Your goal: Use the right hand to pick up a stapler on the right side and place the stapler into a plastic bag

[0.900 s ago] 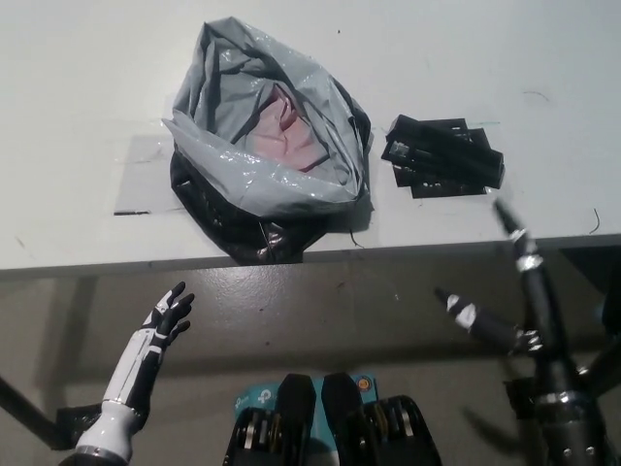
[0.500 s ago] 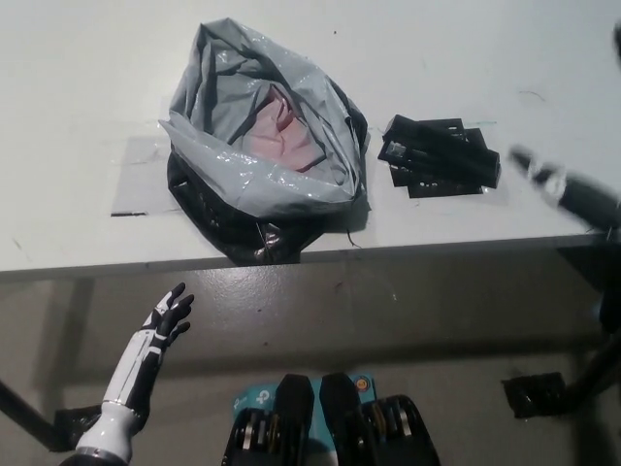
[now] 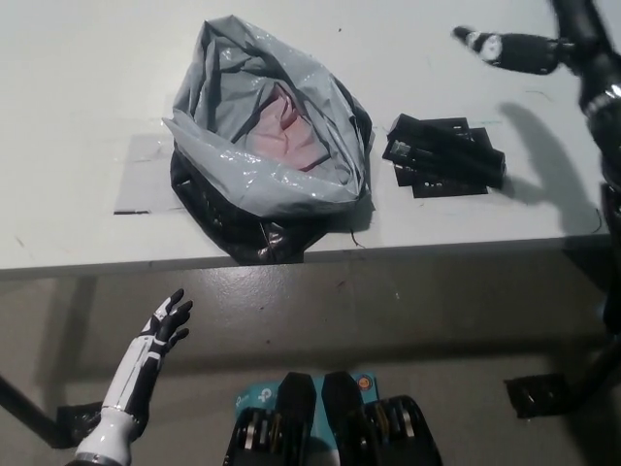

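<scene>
The black stapler [image 3: 443, 155] is seen lying flat on the white worktop [image 3: 87, 78], just right of the grey plastic bag [image 3: 267, 146]. The right hand [image 3: 539, 49] is held beyond it, fingers spread, empty. The left hand [image 3: 167, 322] is held open below the worktop's edge

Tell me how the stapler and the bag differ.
The bag is grey and crumpled, with black at its base; the stapler is all black and hard-edged. The bag is much the larger. The bag stands open with something pink inside; the stapler lies flat to its right, apart from it. Both rest on the white table, untouched.
</scene>
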You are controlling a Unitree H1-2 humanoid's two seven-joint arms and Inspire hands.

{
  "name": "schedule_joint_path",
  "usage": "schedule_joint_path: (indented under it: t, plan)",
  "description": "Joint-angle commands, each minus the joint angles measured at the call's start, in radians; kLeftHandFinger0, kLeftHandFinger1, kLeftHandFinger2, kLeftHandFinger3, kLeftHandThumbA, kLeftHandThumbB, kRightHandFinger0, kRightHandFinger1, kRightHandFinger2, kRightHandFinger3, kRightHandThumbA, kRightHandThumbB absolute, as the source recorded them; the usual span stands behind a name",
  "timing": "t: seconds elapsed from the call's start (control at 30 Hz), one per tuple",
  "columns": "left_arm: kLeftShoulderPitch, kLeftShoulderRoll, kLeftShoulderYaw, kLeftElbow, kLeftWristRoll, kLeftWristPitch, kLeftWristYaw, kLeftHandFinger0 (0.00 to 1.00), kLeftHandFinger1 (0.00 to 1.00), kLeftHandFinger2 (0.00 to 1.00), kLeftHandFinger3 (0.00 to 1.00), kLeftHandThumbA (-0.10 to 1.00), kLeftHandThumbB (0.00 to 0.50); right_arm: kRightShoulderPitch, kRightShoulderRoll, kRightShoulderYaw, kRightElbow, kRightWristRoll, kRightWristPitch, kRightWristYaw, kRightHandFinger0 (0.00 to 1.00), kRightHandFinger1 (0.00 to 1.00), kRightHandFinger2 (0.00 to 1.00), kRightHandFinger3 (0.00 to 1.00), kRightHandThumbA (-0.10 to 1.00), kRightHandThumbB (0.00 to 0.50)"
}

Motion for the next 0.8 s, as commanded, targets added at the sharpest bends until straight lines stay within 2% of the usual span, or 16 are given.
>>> schedule_joint_path:
  t: [0.0, 0.1, 0.17, 0.23, 0.33, 0.47, 0.6, 0.77]
  plan:
    - [-0.008, 0.013, 0.0, -0.039, -0.02, -0.044, -0.021, 1.0, 1.0, 1.0, 1.0, 1.0, 0.238, -0.263, -0.013, 0.147, 0.333, -0.11, 0.14, 0.213, 1.0, 1.0, 1.0, 1.0, 0.83, 0.375]
    - [-0.007, 0.015, 0.001, -0.045, -0.026, -0.042, -0.025, 1.0, 1.0, 1.0, 1.0, 1.0, 0.235, -0.3, 0.015, 0.222, 0.469, -0.161, 0.108, 0.207, 1.0, 1.0, 1.0, 1.0, 0.89, 0.425]
    - [-0.006, 0.014, 0.001, -0.048, -0.023, -0.036, -0.023, 1.0, 1.0, 1.0, 1.0, 1.0, 0.239, -0.314, 0.03, 0.266, 0.526, -0.174, 0.101, 0.21, 1.0, 1.0, 1.0, 1.0, 0.93, 0.441]
    - [-0.003, 0.011, -0.001, -0.053, -0.017, -0.031, -0.019, 1.0, 1.0, 1.0, 1.0, 1.0, 0.241, -0.317, 0.047, 0.304, 0.575, -0.189, 0.088, 0.205, 1.0, 1.0, 1.0, 1.0, 0.96, 0.439]
    - [-0.002, 0.012, -0.002, -0.055, -0.014, -0.033, -0.018, 1.0, 1.0, 1.0, 1.0, 1.0, 0.238, -0.324, 0.068, 0.325, 0.643, -0.167, 0.052, 0.202, 1.0, 1.0, 1.0, 1.0, 0.94, 0.427]
    - [-0.006, 0.015, -0.001, -0.053, -0.016, -0.03, -0.021, 1.0, 1.0, 1.0, 1.0, 1.0, 0.246, -0.327, 0.106, 0.342, 0.73, -0.165, 0.048, 0.196, 1.0, 1.0, 1.0, 1.0, 0.92, 0.462]
    - [-0.008, 0.015, 0.001, -0.055, -0.014, -0.025, -0.019, 1.0, 1.0, 1.0, 1.0, 1.0, 0.249, -0.309, 0.108, 0.368, 0.738, -0.186, 0.031, 0.211, 1.0, 1.0, 1.0, 1.0, 0.99, 0.437]
    - [-0.002, 0.017, 0.0, -0.052, -0.014, -0.037, -0.022, 1.0, 1.0, 1.0, 1.0, 1.0, 0.227, -0.297, 0.115, 0.377, 0.779, -0.194, 0.03, 0.21, 1.0, 1.0, 1.0, 1.0, 0.99, 0.449]
